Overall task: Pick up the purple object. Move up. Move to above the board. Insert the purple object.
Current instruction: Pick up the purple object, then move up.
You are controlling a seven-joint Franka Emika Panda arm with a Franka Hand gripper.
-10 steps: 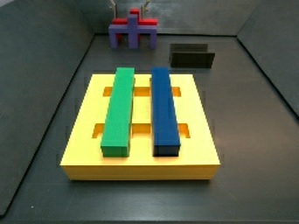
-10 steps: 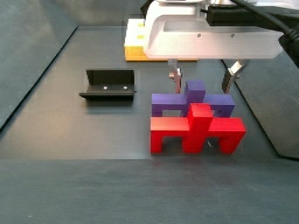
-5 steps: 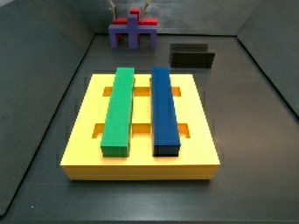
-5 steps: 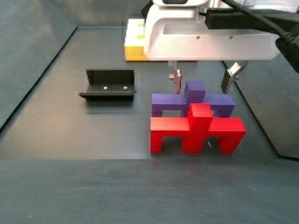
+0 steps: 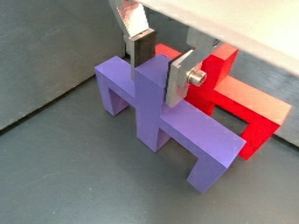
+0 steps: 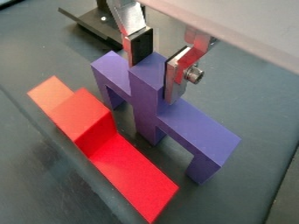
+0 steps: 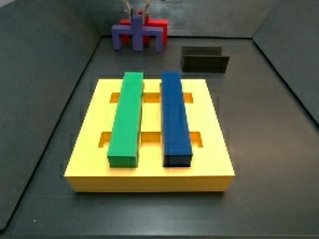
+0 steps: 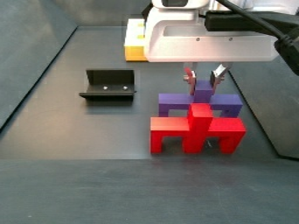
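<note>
The purple object [image 5: 176, 131] stands on the grey floor beside a red piece [image 5: 251, 101]. It also shows in the wrist view [image 6: 176, 131] and in both side views [image 7: 140, 35] [image 8: 173, 101]. My gripper [image 5: 159, 74] is shut on its central upright stem, one silver finger pressed on each side, as in the wrist view [image 6: 156, 70] and the side view [image 8: 204, 80]. The yellow board [image 7: 88, 140] lies apart from it, nearer the other side camera. It carries a long green bar [image 7: 125, 117] and a long blue bar [image 7: 176, 117].
The red piece [image 8: 193, 131] of like shape stands close to the purple object. The dark fixture [image 7: 206, 61] stands between the board and the pieces and also shows in a side view [image 8: 107, 85]. Dark walls ring the floor.
The fingers have closed from a wide gap onto the purple stem. The purple object has shifted slightly sideways as the gripper closed. The board and bars have not moved.
</note>
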